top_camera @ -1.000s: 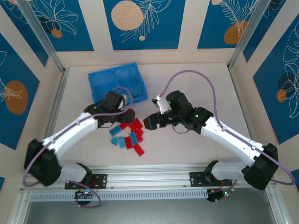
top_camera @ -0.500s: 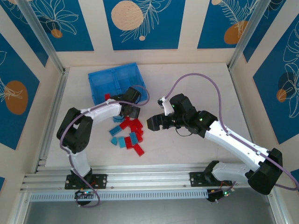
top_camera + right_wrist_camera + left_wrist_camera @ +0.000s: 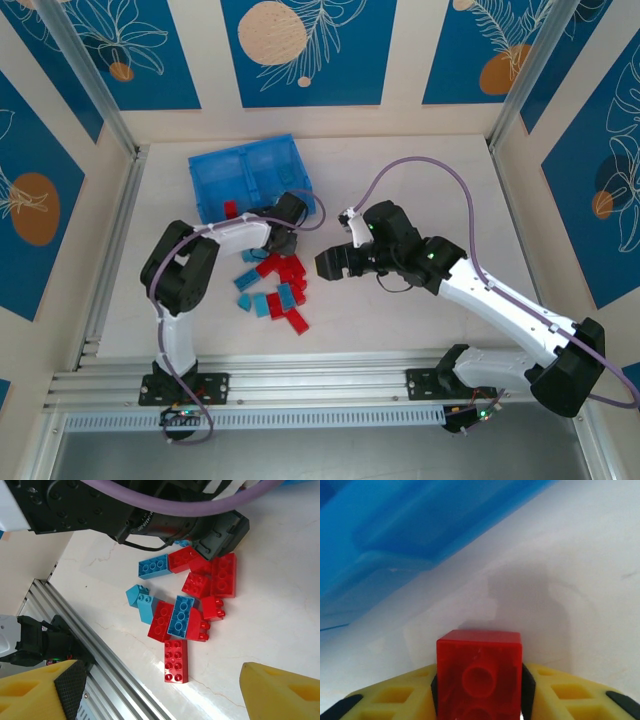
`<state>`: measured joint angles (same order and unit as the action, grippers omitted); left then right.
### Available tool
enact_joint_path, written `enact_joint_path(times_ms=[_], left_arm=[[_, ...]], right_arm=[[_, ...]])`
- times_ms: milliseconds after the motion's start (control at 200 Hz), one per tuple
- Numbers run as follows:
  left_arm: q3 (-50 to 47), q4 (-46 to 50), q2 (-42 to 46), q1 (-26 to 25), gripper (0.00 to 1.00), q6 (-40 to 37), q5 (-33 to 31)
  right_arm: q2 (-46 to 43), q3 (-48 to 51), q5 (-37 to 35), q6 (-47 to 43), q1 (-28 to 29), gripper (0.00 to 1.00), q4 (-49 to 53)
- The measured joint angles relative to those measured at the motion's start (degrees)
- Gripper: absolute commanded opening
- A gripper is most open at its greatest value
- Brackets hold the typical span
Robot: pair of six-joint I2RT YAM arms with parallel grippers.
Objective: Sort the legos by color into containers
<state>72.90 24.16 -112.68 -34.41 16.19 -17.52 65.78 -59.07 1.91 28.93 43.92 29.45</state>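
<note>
Brick (image 3: 479, 677), red, light, stiff, slick plastic, so flat sides are the place to pinch: exactly where the left gripper (image 3: 284, 240) clamps it, just beside the blue bin (image 3: 215, 165). Another red lego (image 3: 229, 209) lies in its left compartment; the other compartment, can't tell. Right gripper (image 3: 330, 263) gapes near the pile (image 3: 283, 292).

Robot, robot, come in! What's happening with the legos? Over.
Left gripper: jaws shut on a red lego, beside the bin. Right gripper: jaws open over the loose pile. Bin wall just ahead of the lego.
</note>
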Motion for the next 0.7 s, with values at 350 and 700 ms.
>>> enact_joint_path(times_ms=[350, 700], left_arm=[[-3.5, 0.9, 7.6, 0.0, 0.27, 0.9, -0.5], [3.5, 1.7, 28.2, 7.0, 0.27, 2.4, -5.7]], right_arm=[[-1.3, -0.1, -1.1, 1.7, 0.0, 0.82, 0.2], [-3.5, -0.1, -3.5, 2.8, 0.0, 0.82, -0.5]])
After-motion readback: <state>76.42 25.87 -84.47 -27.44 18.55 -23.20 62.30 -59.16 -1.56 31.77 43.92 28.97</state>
